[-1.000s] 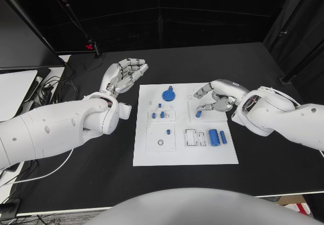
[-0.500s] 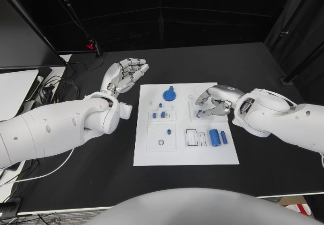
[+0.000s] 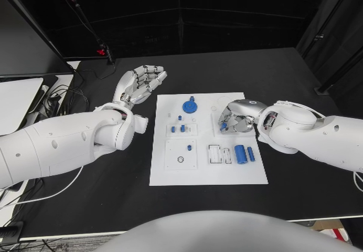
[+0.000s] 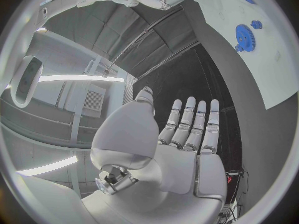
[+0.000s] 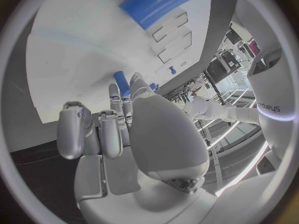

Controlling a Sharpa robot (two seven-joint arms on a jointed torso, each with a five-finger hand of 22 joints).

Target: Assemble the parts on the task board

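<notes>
The white task board (image 3: 204, 170) lies mid-table. On it are a blue gear (image 3: 189, 107), several small blue pegs (image 3: 181, 127), and a thick blue cylinder (image 3: 239, 154) beside a thinner one (image 3: 250, 153). My right hand (image 3: 237, 118) is low over the board's far right part. Its thumb and fingers pinch a small blue peg (image 3: 223, 126), which the right wrist view shows at the fingertips (image 5: 121, 81). My left hand (image 3: 140, 81) hovers with its fingers spread and nothing in it, over the black table off the board's far left corner. The left wrist view shows the gear (image 4: 244, 35).
White slots (image 3: 219, 154) and a small ring (image 3: 180, 159) mark the board's near half. Cables (image 3: 59, 94) and a pale flat surface (image 3: 15, 100) lie at the table's left edge. Black table surrounds the board.
My right hand has come down and turned in toward the small blue peg, and its fingers have drawn together round it. The left hand has stayed put.
</notes>
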